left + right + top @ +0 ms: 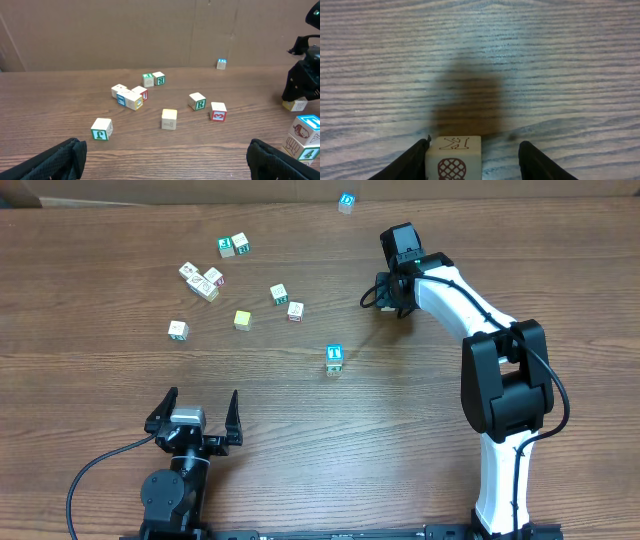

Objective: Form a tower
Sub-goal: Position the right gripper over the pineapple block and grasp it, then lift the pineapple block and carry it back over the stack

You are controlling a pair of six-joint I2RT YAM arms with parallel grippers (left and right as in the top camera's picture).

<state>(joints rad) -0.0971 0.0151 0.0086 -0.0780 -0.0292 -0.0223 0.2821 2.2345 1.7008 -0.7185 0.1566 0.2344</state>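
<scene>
— So, where does the tower sit?
— Overhead view: your tower [334,359] stands upright near table centre, with a blue-marked cube on top. Your left wrist camera catches it at the right edge of frame, cropped.

— Right arm?
— Your right gripper [474,150] is at the tower's 1 o'clock, well apart from it, low over a K cube [454,157]. The jaws are partly spread. The left finger is against the cube's side and the right finger stands off with a gap. The cube rests on the table [420,470], not clamped.

— Left arm?
— Your left gripper [195,417] is at the tower's 8 o'clock, near the front edge. Its fingers are spread wide and it holds nothing.

— Anything around the tower?
— Loose cubes lie from its 9 to its 11 o'clock, all apart from it:
- red-marked cube [295,311], the nearest
- green-lettered cube [279,293]
- yellow cube [242,319]
- cluster of three [203,279]
- green pair [234,246]
- single cube [178,330]

A lone blue cube [346,202] sits at 12 o'clock by the far edge.
</scene>
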